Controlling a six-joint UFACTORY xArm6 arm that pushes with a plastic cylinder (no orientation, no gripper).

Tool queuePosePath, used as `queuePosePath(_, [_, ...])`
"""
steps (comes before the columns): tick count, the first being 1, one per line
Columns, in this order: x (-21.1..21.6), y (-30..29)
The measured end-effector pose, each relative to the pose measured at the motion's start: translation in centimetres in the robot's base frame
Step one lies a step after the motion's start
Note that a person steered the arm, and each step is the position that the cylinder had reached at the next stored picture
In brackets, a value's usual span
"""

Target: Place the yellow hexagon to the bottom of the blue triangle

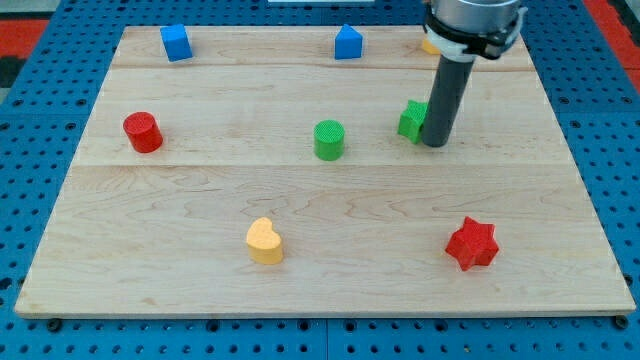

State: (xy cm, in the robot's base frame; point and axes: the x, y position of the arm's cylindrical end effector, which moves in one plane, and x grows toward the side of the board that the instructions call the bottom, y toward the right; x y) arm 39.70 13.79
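A yellow block (429, 45), probably the hexagon, shows only as a small sliver at the view's top right; the arm hides most of it. A blue block with a pointed top (347, 42), likely the triangle, stands at the top middle, left of the yellow one. My tip (434, 144) rests on the board below the yellow block and well to the lower right of the blue pointed block. It stands right against the right side of a green block (411, 119).
A blue cube (176, 42) is at the top left. A red cylinder (143, 131) is at the left, a green cylinder (329, 139) in the middle. A yellow heart (265, 241) and a red star (472, 244) lie near the bottom.
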Motion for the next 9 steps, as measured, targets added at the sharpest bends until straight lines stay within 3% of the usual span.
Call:
queuePosePath(1, [-3.8, 6.1])
queuePosePath(2, [-4.4, 1.8])
queuePosePath(3, [-1.6, -6.6])
queuePosePath(4, [-1.6, -8.2])
queuePosePath(6, [-11.9, 5.7])
queuePosePath(8, [-19.1, 6.0])
queuePosePath(9, [-19.1, -0.5])
